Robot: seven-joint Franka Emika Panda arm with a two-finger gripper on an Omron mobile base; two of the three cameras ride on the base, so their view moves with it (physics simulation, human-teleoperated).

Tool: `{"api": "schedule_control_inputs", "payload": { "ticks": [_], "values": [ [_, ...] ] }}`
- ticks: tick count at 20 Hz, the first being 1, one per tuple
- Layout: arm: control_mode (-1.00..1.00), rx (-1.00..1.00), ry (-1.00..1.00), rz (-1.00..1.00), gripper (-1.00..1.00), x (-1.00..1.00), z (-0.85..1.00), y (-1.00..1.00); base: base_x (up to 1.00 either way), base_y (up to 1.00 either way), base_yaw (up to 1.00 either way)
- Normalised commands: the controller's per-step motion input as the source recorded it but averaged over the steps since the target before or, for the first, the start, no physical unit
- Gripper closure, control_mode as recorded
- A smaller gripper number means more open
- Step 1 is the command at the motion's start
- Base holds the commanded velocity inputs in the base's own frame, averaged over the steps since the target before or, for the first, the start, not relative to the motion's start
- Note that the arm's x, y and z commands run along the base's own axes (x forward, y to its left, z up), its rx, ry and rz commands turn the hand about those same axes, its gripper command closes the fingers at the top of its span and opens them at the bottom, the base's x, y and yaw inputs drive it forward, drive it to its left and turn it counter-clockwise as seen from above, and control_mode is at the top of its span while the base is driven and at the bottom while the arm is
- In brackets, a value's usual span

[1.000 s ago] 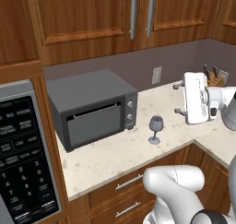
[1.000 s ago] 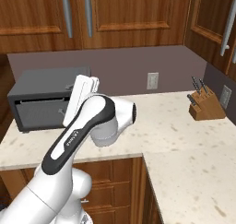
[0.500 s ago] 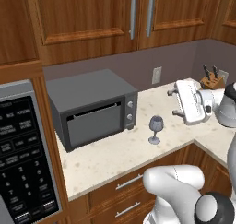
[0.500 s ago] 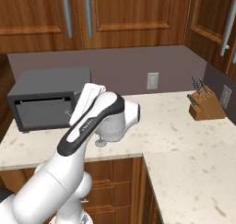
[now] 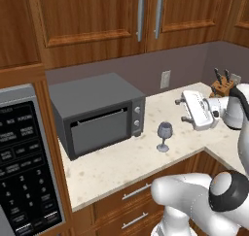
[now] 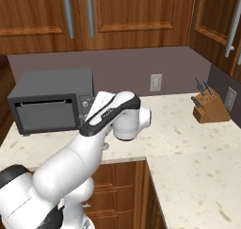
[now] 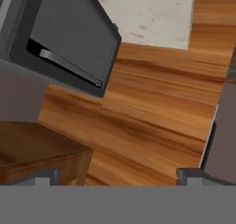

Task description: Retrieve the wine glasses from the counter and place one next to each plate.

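Note:
One stemmed grey wine glass (image 5: 164, 135) stands upright on the beige speckled counter (image 5: 112, 168), just right of the grey toaster oven. My gripper (image 5: 181, 110) hovers above the counter to the right of the glass and a little higher, pointing left toward it, well apart from it. Its jaws are open and nothing is between them. In the hand view the gripper (image 7: 116, 177) shows two widely spread fingertips (image 7: 46, 175), looking across wood cabinet fronts toward the oven's corner. The plates are out of view.
A grey toaster oven (image 5: 97, 114) (image 6: 47, 105) (image 7: 69, 34) sits at the back left of the counter. A knife block (image 5: 222, 84) (image 6: 209, 109) stands in the right corner. Wood wall cabinets hang overhead. A black oven panel (image 5: 24, 167) borders the left.
My hand has dropped slightly and shifted left, closer to the wine glass, turning as it went. The glass has stayed in place and the jaws remain open.

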Motion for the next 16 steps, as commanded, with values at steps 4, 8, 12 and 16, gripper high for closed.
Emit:
{"api": "schedule_control_inputs", "payload": {
  "ticks": [4, 8, 12, 16],
  "values": [
    [-1.0, 0.06, 0.07, 0.05, -1.0, 0.13, -0.36, -0.59, 0.0, 0.0, 0.0],
    [-1.0, 0.0, 0.08, 0.0, -1.0, 0.22, -0.44, -0.27, 0.0, 0.0, 0.0],
    [-1.0, 0.0, 0.05, 0.0, -1.0, 0.17, -0.49, -0.09, 0.0, 0.0, 0.0],
    [-1.0, 0.0, 0.01, 0.0, -1.0, 0.17, -0.51, -0.06, 0.0, 0.0, 0.0]
  ]
}}
